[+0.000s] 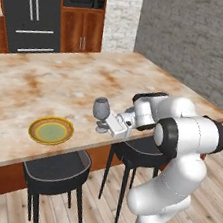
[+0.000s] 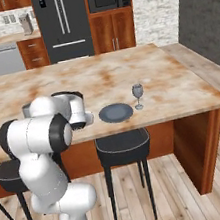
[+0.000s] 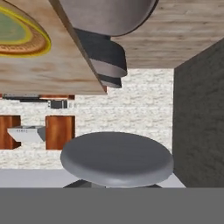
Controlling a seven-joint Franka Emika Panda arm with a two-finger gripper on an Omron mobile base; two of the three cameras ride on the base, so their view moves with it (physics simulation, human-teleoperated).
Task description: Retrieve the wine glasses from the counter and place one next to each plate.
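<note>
1. Island top [image 1: 47, 81]: big mottled beige-and-rust slab, mostly bare. Two black stools [image 1: 56, 172] tucked under its near edge, both to the left of the arm in the left base view.
2. Yellow-rimmed plate [image 1: 51, 130] with green centre lies near the island's front edge, left of the gripper in the left base view. It shows rolled over in the top-left corner of the hand view.
3. Dark grey plate [image 2: 116, 113] lies near the front edge too, further along toward the island's end. A wine glass [image 2: 138, 95] stands upright just beside it, on the side nearer the island's end, not touching.
4. Second wine glass [image 1: 101, 113], upright, foot at the island's front edge, right of the yellow-rimmed plate with bare stone between. In the hand view it looms close: round foot at the bottom of the view, a stool seat at the top.
5. Gripper [image 1: 105, 125] comes in from the side at stem height. Fingers pulled in close together, pinching the glass low by its stem; contact point itself is hard to make out.
6. Clearance: open counter behind and to both sides of the held glass. The stool seats sit directly under the arm's reach line. Fridge [image 2: 61, 18] and wood cabinets [image 2: 115, 37] well back.
</note>
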